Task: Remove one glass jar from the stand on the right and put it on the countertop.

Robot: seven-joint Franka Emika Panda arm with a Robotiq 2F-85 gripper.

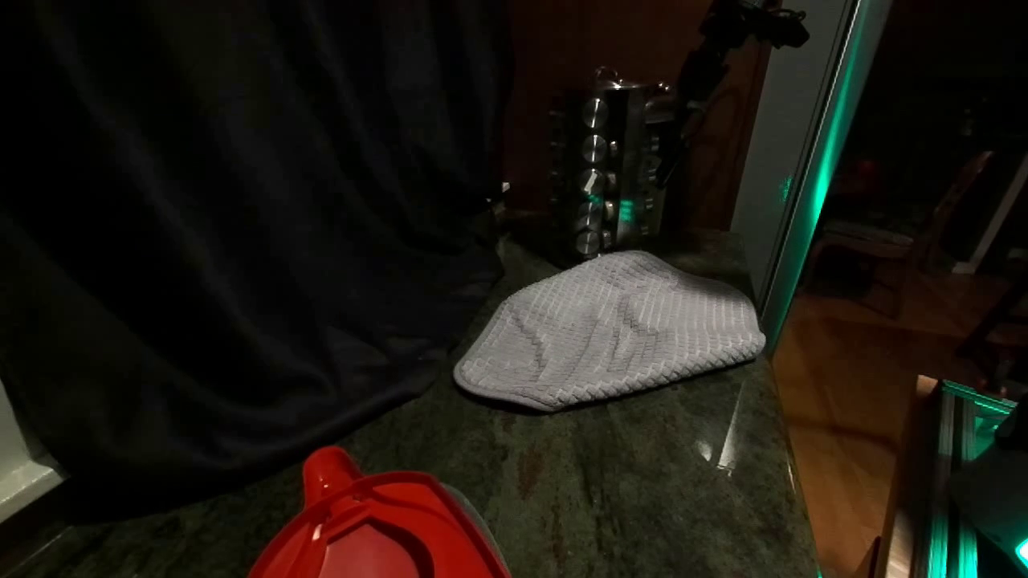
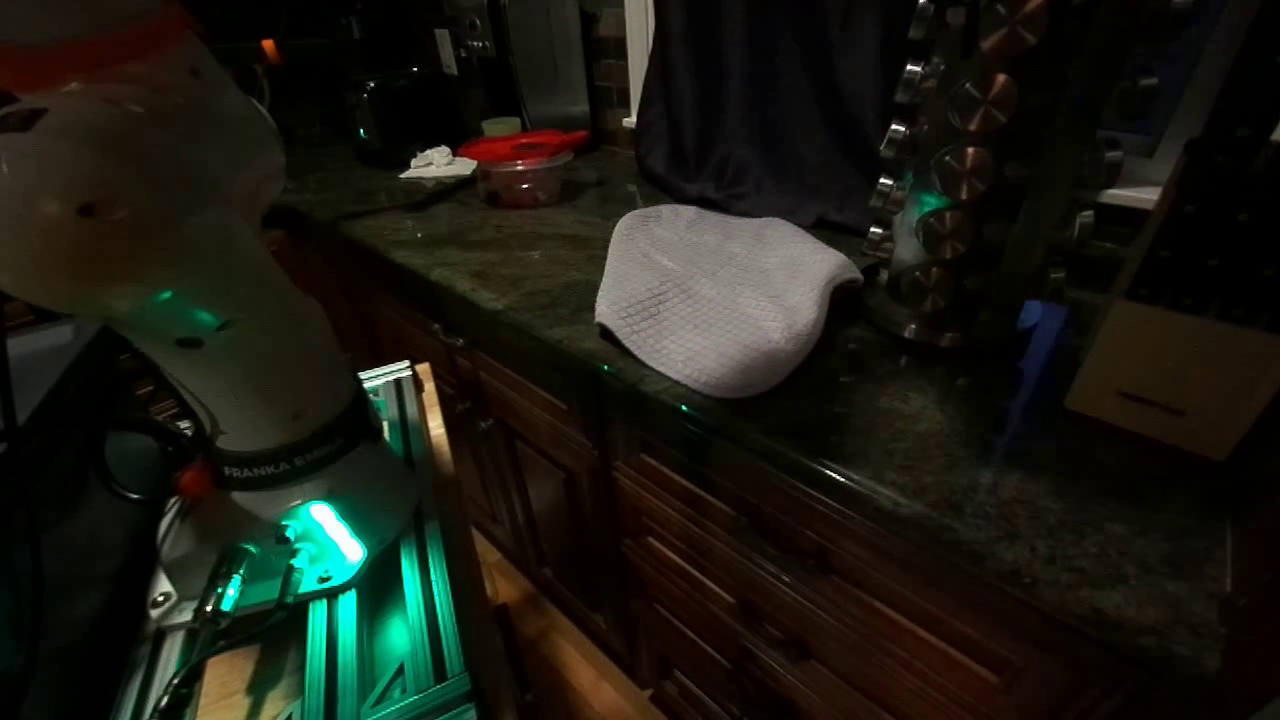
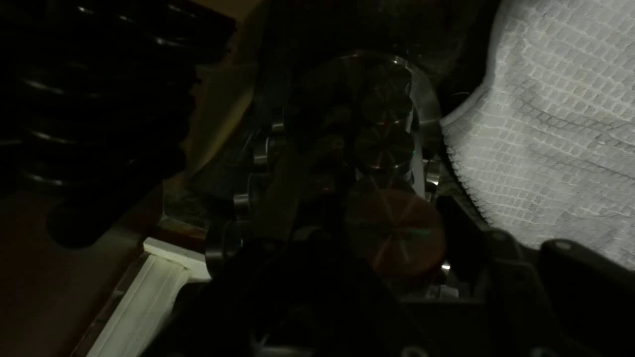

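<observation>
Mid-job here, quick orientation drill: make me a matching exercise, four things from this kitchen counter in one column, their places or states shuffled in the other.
1. Tall tiered dark metal spice rack
2. Pale grey textured cloth
3. Round clear plastic container
4. Angular wood-coloured block

A. Topped by a red plastic lid
B. Across the rack from the cloth
C. Holds small shiny-capped jars
D. Rumpled on the dark green-black polished stone countertop

Pairs: 1-C, 2-D, 3-A, 4-B

The dark hand [image 1: 665, 170] slants steeply downward, its grip too dim to judge
</observation>
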